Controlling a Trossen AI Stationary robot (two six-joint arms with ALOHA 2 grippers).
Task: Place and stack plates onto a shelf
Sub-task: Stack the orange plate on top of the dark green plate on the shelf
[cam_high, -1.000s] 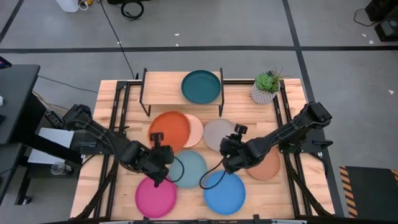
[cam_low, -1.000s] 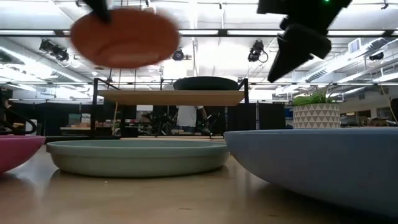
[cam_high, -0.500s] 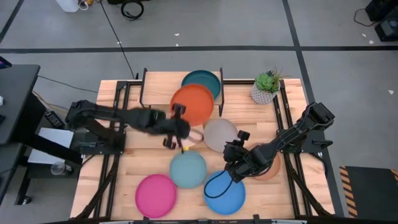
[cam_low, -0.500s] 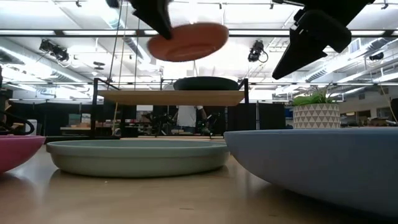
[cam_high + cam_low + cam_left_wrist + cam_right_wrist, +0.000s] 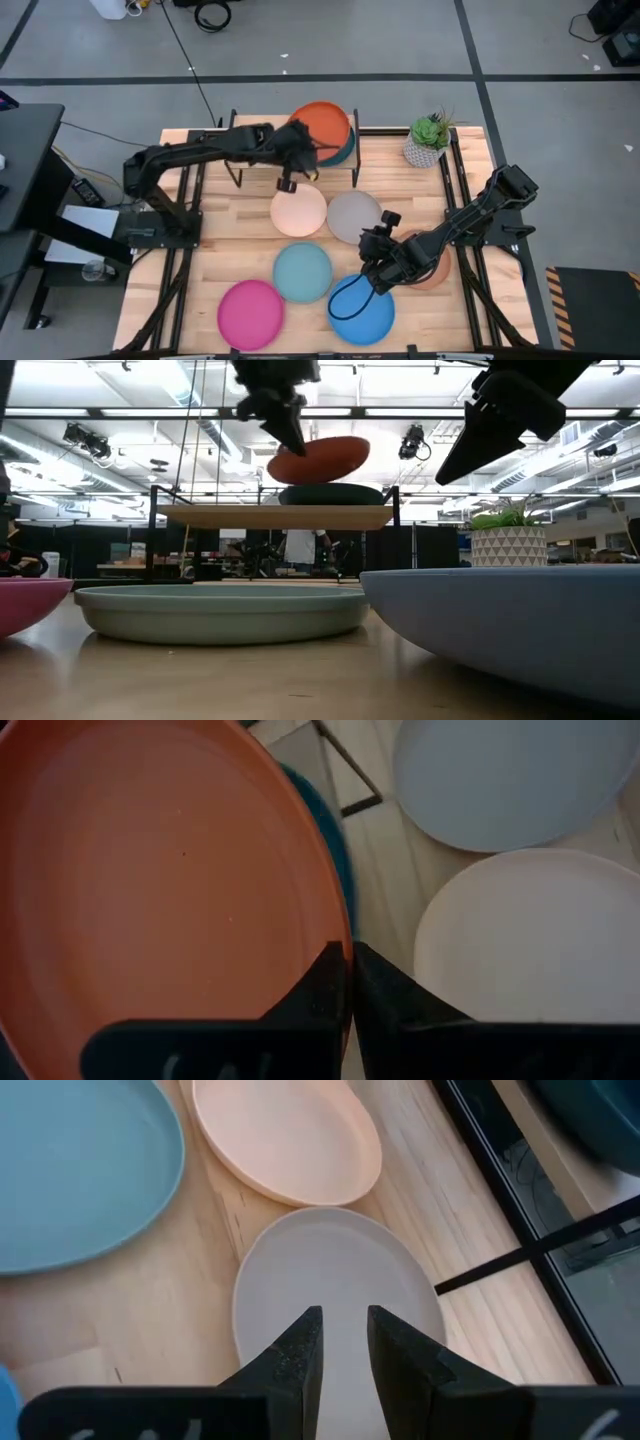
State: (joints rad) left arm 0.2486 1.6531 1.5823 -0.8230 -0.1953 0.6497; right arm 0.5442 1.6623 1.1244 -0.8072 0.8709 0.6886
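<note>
My left gripper is shut on the orange plate, which hovers over the dark teal plate lying on the right half of the shelf. In the low view the orange plate sits slightly tilted just above the dark teal plate. My right gripper hangs narrowly open above the grey plate, touching nothing. The cream-pink, grey, light teal, magenta and blue plates lie flat on the table. My right arm partly covers the tan-brown plate. My left gripper pinches the orange plate's near rim between its two fingers, one above the rim and one below. The fingers come at it from the table's left side, slanting down. The plate is lifted clear, slightly tilted, over the dark teal plate.
A potted plant stands right of the shelf at the table's far right. The shelf's left half is bare wood. Black metal rails run along both sides of the tabletop. Cables and people show beyond the far edge.
My left gripper has carried the orange plate from above the cream-pink plate toward the far edge and to the right, bringing it over the dark teal plate on the shelf. The cream-pink plate now lies uncovered. My right gripper has drifted slightly toward the near edge.
</note>
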